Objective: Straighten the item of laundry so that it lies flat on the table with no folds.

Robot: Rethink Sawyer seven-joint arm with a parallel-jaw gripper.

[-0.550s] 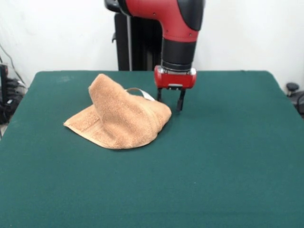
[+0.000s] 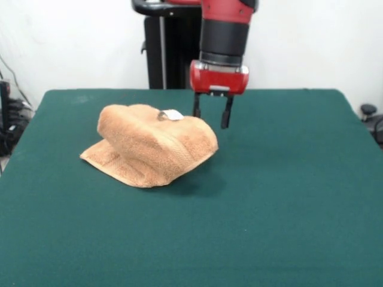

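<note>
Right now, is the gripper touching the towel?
Cannot tell. In the front view the open gripper hangs at the crumpled towel's far right edge. One finger overlaps its outline near the white label, and no plain gap or contact shows.

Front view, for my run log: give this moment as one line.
towel: bunched, folded, label on top | tool: open, empty, above towel's edge | table: towel not flat | task: unfinished

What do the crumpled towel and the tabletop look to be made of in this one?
The towel looks like orange-tan terry cloth: a nubby, matte pile that slumps in soft folds, with a small white label on top, probably woven fabric. The table seems covered in dark green felt or similar: flat, even, without shine.
</note>
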